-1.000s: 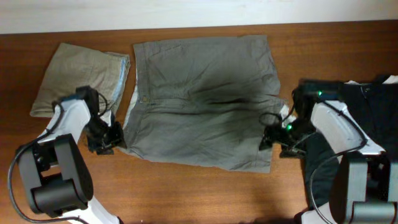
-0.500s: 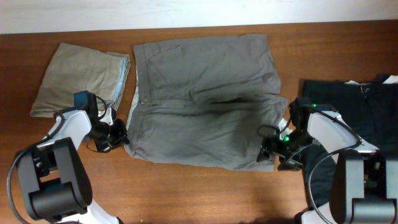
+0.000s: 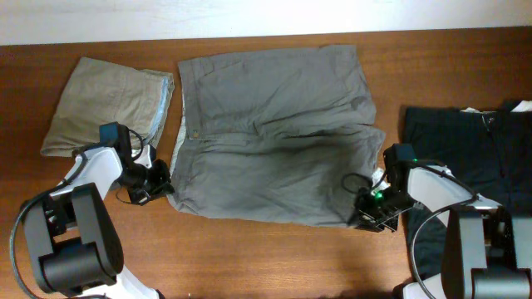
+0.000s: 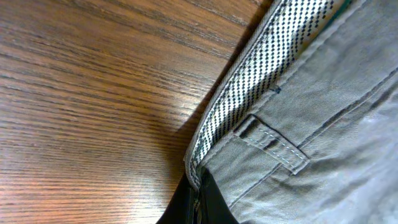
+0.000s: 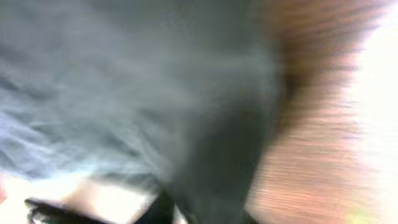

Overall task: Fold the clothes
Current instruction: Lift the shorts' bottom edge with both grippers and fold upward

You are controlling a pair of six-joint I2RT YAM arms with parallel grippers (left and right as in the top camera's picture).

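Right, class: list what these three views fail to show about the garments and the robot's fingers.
- Right wrist view: motion blur; whether the right fingers hold the grey shorts is unreadable.
- Left wrist view: left fingers mostly cut off by the bottom edge.
- Overhead: black garment cut off by the right edge.
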